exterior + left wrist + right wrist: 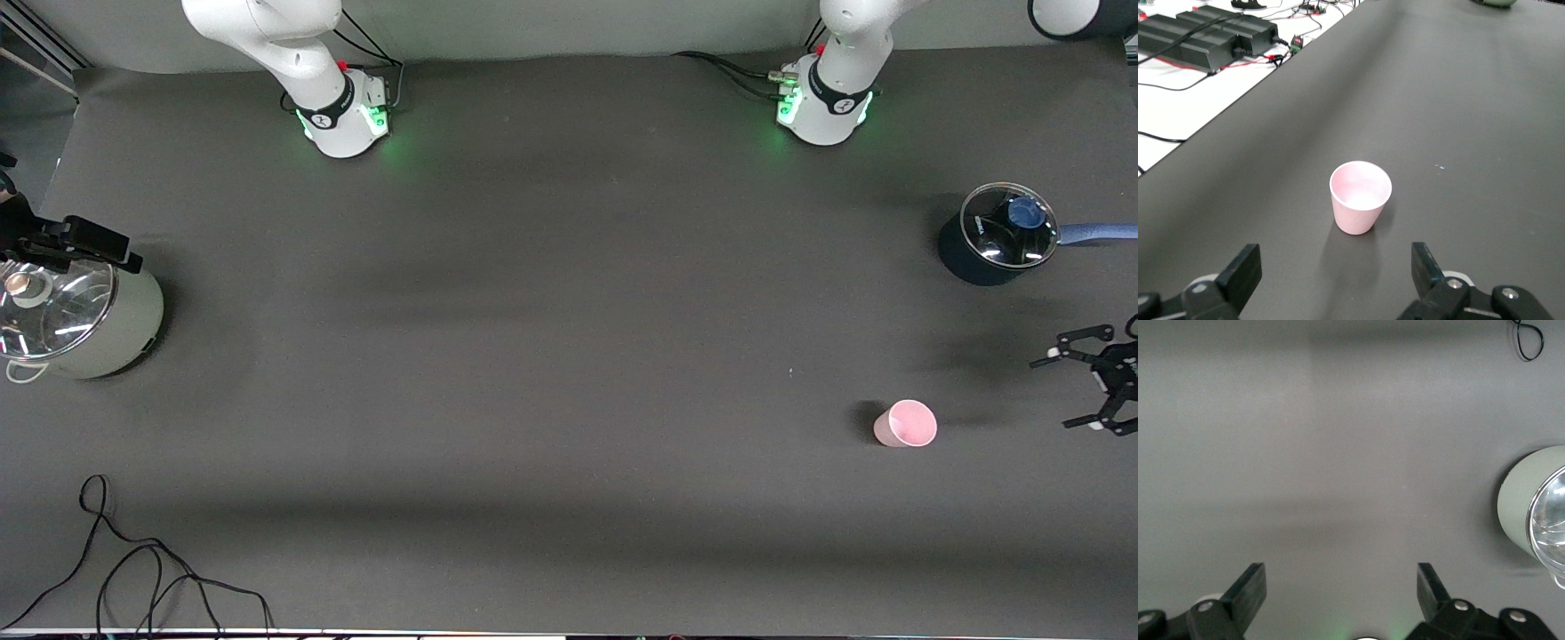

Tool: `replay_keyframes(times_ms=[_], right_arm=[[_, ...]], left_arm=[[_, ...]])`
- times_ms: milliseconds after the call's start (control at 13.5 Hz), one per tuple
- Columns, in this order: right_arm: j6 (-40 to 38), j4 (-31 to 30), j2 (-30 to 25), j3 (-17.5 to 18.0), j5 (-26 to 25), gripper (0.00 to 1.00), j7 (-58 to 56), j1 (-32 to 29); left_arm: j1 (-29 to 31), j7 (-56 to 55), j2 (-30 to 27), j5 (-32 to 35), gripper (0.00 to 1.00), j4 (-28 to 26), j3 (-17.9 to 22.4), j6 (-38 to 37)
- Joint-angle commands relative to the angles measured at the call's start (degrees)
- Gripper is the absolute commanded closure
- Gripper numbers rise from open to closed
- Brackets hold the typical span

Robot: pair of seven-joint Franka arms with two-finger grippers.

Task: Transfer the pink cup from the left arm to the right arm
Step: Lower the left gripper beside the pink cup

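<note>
The pink cup stands upright, mouth up, on the dark table mat toward the left arm's end, nearer to the front camera than the blue pot. My left gripper is open and empty, well above the mat beside the cup, with a gap between them. In the left wrist view the cup stands ahead of the left gripper, outside the spread jaws. My right gripper is open and empty, high over the mat near its own base; it is at the left edge of the front view.
A dark blue pot with a glass lid and a blue handle stands at the left arm's end. A grey-green pot with a glass lid stands at the right arm's end, also in the right wrist view. A black cable lies near the front edge.
</note>
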Motion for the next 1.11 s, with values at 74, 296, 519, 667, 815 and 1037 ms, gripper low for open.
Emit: replay_keyframes(times_ms=[74, 296, 519, 667, 815, 1037], right_arm=[[-0.91, 1.12, 0.68, -0.16, 0.94, 0.0, -0.27, -0.19], [-0.91, 1.21, 0.68, -0.16, 0.94, 0.0, -0.19, -0.19], [-0.91, 1.12, 0.68, -0.25, 0.94, 0.0, -0.19, -0.19], [-0.91, 1.21, 0.77, -0.25, 0.85, 0.0, -0.27, -0.27], [-0.91, 1.21, 0.77, -0.25, 0.85, 0.0, -0.1, -0.19], [-0.91, 1.12, 0.77, -0.25, 0.85, 0.0, -0.27, -0.27]], left_arm=[[0.62, 7.99, 5.15, -5.3, 0.0, 1.83, -0.6, -1.45], [0.8, 13.52, 8.92, -7.93, 0.0, 1.74, -1.31, -1.89], [1.41, 17.48, 12.09, -9.7, 0.0, 1.74, -1.57, -2.24], [1.5, 19.16, 13.76, -11.02, 0.0, 1.74, -1.57, -2.42], [1.5, 20.04, 15.17, -11.81, 0.0, 1.74, -1.57, -2.85], [2.29, 23.03, 17.63, -14.0, 0.0, 1.74, -2.01, -3.47]])
